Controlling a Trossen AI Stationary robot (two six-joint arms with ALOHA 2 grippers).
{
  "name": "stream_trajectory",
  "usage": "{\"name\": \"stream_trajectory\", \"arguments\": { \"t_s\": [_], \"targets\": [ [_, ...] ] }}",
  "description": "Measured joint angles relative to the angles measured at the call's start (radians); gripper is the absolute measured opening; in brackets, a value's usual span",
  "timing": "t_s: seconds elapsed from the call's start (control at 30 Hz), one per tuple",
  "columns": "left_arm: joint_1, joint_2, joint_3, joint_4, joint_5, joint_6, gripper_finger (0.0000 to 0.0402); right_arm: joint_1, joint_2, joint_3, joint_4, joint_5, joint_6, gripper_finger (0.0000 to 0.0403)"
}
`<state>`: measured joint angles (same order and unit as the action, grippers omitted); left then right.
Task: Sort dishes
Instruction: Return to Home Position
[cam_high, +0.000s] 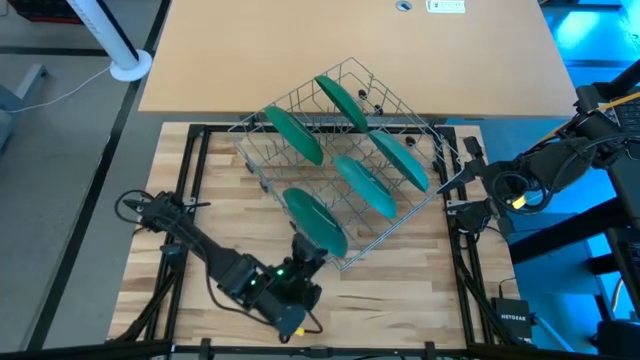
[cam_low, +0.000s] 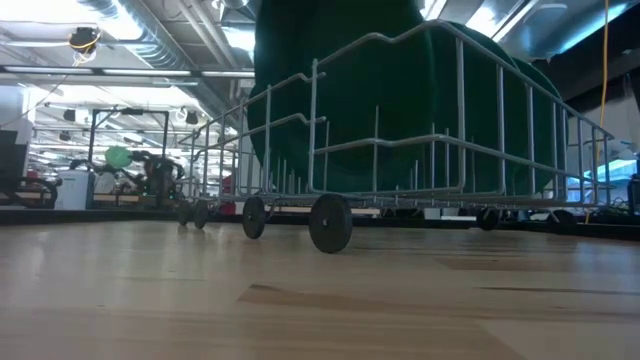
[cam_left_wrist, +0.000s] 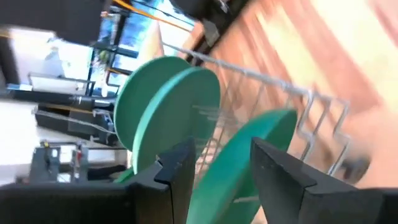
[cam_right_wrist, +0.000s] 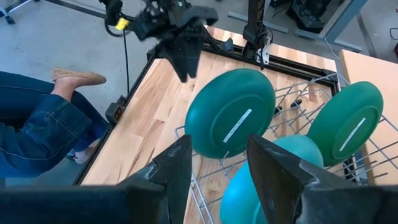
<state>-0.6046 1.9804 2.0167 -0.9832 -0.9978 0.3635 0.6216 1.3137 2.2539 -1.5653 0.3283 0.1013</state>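
A silver wire dish rack (cam_high: 400, 97) stands slantwise on its small wheels (cam_low: 330, 222) in the middle of the wooden table. Several dark-green plates stand on edge between its wires, among them (cam_high: 340, 100), (cam_high: 400, 160) and the nearest one (cam_high: 315, 222). My left gripper (cam_left_wrist: 217, 180) is open at the rack's near corner (cam_high: 308, 250). It points at the nearest plate (cam_right_wrist: 230, 115), a little short of it. That plate's rim (cam_left_wrist: 230, 168) shows beyond the gap between its fingers. My right gripper (cam_right_wrist: 217, 180) hangs open and high over the rack's right side, with nothing between its fingers.
Black frame rails (cam_high: 200, 200) run along the table's left and right sides. Bare wood (cam_high: 400, 310) lies between the rack and the near edge. A person's legs in jeans (cam_right_wrist: 37, 124) show beside the table. A larger tan tabletop (cam_high: 350, 40) adjoins the far side.
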Motion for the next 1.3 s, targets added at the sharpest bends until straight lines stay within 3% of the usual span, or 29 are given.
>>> {"name": "stream_trajectory", "arguments": {
  "t_s": [0.23,0.43,0.57,0.73,0.83,1.0,1.3],
  "targets": [
    [-0.070,-0.018,0.000,0.088,-0.148,-0.208,0.0143,0.000,0.032,-0.001,0.020,-0.002,0.008,0.0159],
    [-0.136,-0.123,0.000,0.062,-0.240,-0.354,0.0143,0.000,0.028,-0.001,0.031,-0.006,0.012,0.0159],
    [-0.180,-0.221,0.002,-0.089,-0.243,-0.501,0.0143,0.001,-0.001,-0.001,0.027,-0.004,0.055,0.0159],
    [-0.219,-0.304,0.002,-0.403,-0.243,-0.809,0.0143,0.001,-0.076,-0.072,0.059,0.002,0.073,0.0159],
    [-0.236,-0.319,0.000,-0.596,-0.244,-0.971,0.0143,0.001,-0.138,-0.188,0.092,0.017,0.052,0.0159],
    [-0.253,-0.372,-0.105,-0.567,-0.241,-0.978,0.0143,0.001,-0.299,-0.497,0.335,-0.010,0.048,0.0159],
    [-0.243,-0.503,-0.477,-0.501,-0.259,-1.341,0.0143,0.001,-0.568,-0.966,0.761,-0.134,0.043,0.0159]
  ]
}}
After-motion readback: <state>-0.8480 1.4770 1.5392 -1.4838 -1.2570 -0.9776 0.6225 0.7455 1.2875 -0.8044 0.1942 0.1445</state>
